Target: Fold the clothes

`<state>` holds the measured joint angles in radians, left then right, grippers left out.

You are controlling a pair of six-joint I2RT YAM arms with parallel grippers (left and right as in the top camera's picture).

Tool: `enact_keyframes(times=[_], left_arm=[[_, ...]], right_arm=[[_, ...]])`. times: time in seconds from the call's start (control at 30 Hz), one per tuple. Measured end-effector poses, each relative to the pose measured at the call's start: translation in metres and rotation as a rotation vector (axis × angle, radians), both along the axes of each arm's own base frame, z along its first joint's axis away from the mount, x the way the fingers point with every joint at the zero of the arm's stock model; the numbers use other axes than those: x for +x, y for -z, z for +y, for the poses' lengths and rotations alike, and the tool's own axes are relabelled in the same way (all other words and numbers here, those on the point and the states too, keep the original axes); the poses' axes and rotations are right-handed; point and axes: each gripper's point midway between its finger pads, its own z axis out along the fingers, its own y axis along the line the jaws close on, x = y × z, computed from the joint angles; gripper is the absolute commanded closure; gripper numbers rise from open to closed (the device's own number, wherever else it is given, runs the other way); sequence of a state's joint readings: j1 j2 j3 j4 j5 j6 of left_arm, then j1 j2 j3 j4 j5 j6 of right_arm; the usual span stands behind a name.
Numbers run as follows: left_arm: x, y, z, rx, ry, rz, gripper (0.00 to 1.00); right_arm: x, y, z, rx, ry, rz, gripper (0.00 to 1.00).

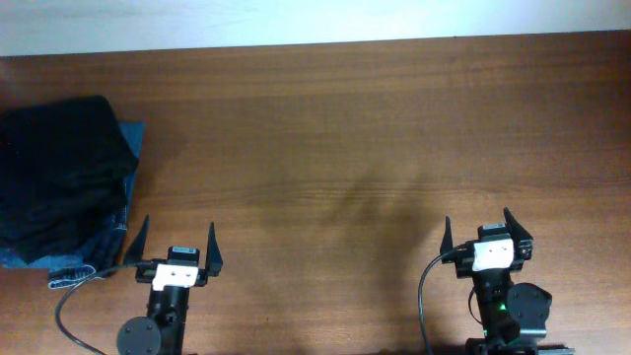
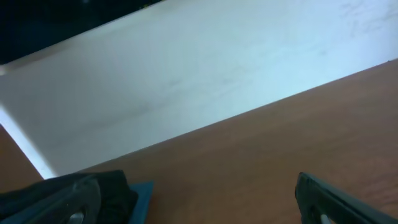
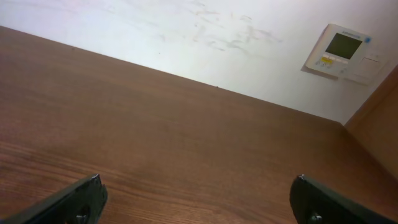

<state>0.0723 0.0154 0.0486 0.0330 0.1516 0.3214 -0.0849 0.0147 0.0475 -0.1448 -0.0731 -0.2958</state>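
Loads of open room here: the wooden surface (image 1: pixel 345 148) is open across the middle and right, and its far edge runs along a white wall (image 1: pixel 296 20). Both arms sit at the near edge. The left jaws are spread wide, holding nothing and touching nothing. Right jaws, same deal: wide apart and empty. The black garment (image 1: pixel 59 173) is bunched up at the left edge, lying on top of blue denim jeans (image 1: pixel 134 138). It's up and left of the left jaws, near but apart, and well apart from the right jaws.
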Motion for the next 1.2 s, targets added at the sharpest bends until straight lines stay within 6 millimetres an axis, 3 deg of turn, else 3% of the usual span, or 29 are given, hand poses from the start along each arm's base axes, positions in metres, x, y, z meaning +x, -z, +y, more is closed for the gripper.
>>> enact_keyframes(times=[0.23, 1.2], left_arm=[[0.002, 0.041, 0.002, -0.01, -0.013, 0.133, 0.0], [0.002, 0.04, 0.002, -0.009, -0.013, 0.131, 0.01]], right_arm=[[0.0, 0.0, 0.0, 0.0, 0.0, 0.0, 0.01], [0.0, 0.0, 0.0, -0.001, 0.0, 0.0, 0.01]])
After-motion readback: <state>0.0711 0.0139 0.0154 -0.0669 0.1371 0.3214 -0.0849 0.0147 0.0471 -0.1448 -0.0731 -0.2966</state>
